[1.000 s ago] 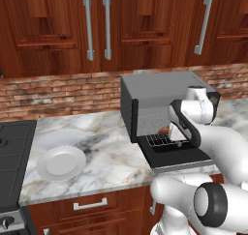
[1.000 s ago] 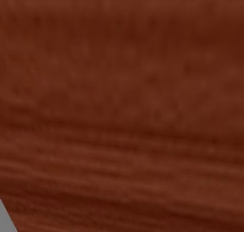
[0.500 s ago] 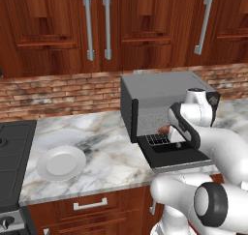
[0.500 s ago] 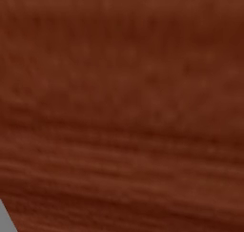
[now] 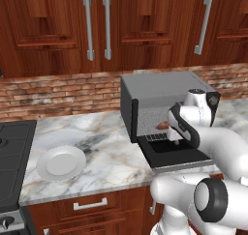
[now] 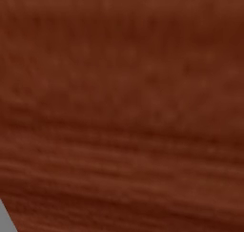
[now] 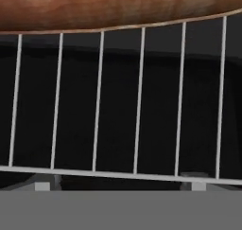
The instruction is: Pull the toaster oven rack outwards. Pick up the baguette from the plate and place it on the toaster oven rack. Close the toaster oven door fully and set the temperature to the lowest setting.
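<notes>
The gripper (image 5: pixel 175 141) is seen in the left base view at the mouth of the toaster oven (image 5: pixel 160 101), low over the pulled-out toaster oven rack (image 5: pixel 156 137); its jaws are spread wide and nothing is held between them. In the hand view the baguette (image 7: pixel 118 6) is seen lying across the top of the picture on the white wires of the rack (image 7: pixel 99 101), with the rack's front bar crossing near the bottom and dark space beneath the wires. In the left base view a brown end of the baguette (image 5: pixel 162 125) can be made out on the rack just inside the oven cavity. The toaster oven door (image 5: pixel 177 155) is folded down flat in front of the oven, over the edge of the marble counter (image 5: pixel 104 154). The plate (image 5: pixel 61 162) is left bare on the counter, well apart to the left of the oven, near the stovetop (image 5: pixel 12 154). Wooden cabinets (image 5: pixel 106 26) are hung above a brick backsplash (image 5: pixel 58 91).
</notes>
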### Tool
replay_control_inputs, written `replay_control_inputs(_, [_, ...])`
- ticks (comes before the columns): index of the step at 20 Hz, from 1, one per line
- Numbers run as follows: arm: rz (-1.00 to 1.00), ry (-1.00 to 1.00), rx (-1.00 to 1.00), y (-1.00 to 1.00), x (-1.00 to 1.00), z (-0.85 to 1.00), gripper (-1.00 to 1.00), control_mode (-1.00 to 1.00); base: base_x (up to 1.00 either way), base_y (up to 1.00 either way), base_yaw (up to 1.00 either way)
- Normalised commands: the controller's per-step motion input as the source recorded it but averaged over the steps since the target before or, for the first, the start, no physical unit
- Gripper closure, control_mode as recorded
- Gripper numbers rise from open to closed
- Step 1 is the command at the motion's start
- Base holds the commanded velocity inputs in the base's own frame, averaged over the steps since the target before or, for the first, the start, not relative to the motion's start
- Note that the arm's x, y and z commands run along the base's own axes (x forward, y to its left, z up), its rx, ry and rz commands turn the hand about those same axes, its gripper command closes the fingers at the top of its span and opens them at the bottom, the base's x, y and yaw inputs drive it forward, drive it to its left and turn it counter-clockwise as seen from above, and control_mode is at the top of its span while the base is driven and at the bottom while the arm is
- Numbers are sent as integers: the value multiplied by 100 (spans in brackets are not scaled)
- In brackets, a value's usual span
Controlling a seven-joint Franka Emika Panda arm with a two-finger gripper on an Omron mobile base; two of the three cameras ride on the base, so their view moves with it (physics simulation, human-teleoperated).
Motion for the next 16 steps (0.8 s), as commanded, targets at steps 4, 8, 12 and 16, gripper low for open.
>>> replay_control_inputs(4, [1, -2, 0, -4, 36, 0, -100, -100, 0, 0, 0])
replay_control_inputs(8, [0, -5, 0, -9, 34, 0, -100, -100, 0, 0, 0])
replay_control_inputs(12, [0, -6, 0, -8, 35, 3, -100, -100, 0, 0, 0])
replay_control_inputs(16, [0, -10, 0, -7, 32, 12, -100, -100, 0, 0, 0])
